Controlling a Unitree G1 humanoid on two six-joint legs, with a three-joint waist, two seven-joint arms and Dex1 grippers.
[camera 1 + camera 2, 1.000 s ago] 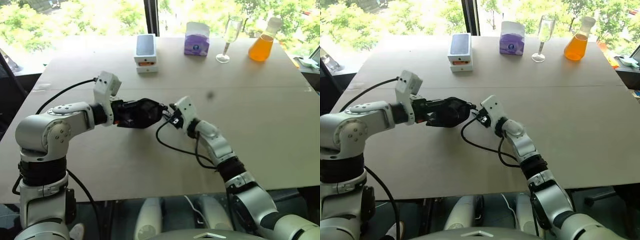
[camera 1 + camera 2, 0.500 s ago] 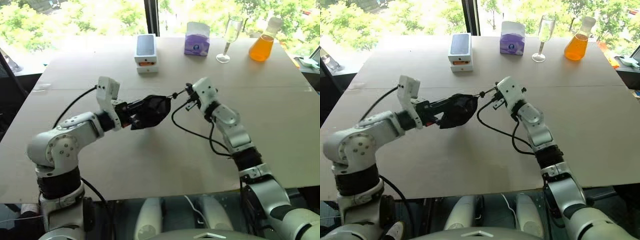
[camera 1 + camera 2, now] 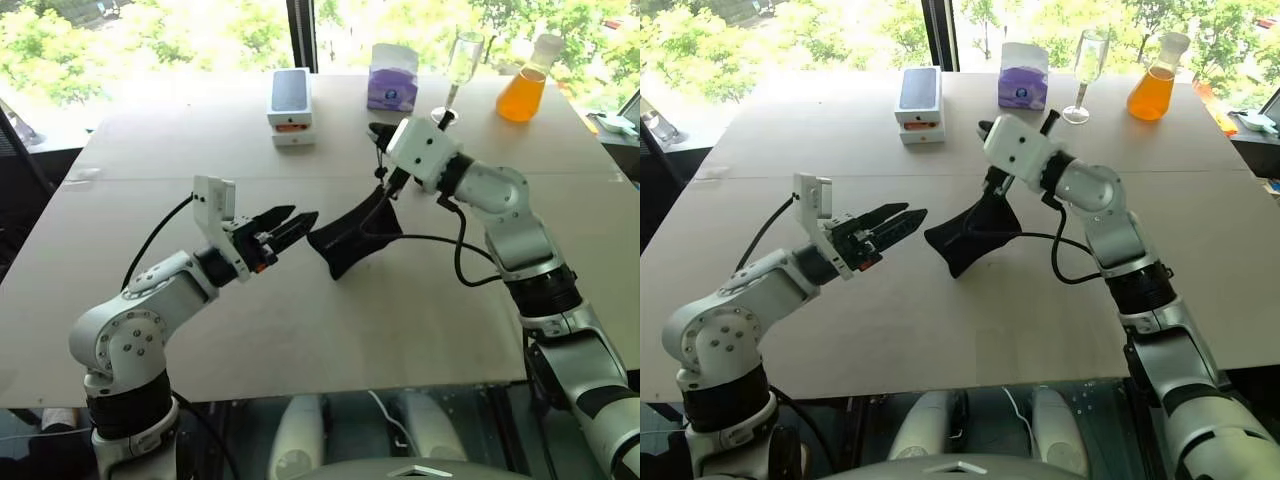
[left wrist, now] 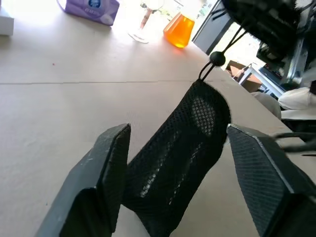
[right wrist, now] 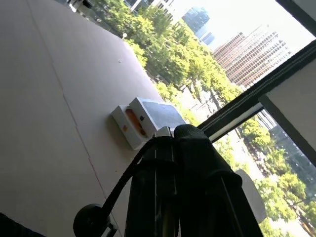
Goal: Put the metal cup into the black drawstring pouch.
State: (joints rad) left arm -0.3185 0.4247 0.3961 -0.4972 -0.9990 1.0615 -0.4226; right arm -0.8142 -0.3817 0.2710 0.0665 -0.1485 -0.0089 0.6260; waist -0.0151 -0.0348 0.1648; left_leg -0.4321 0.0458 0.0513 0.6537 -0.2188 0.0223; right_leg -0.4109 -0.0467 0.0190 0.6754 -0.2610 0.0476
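The black drawstring pouch [image 3: 355,236] hangs by its cord from the right gripper [image 3: 383,170], fingers pressed together. The left gripper [image 3: 285,226], at its nine o'clock, is spread. The cord could slip and the pouch drop.

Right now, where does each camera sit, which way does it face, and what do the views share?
Left eye: on the head, looking forward and down at the beige table; both arms show.
Right eye: beside it, same scene.
Left wrist: looks along the open left pincer at the black mesh drawstring pouch.
Right wrist: looks along the shut right pincer, clamped on the cord, toward a white box.
Shared: the pouch, hanging from its cord.
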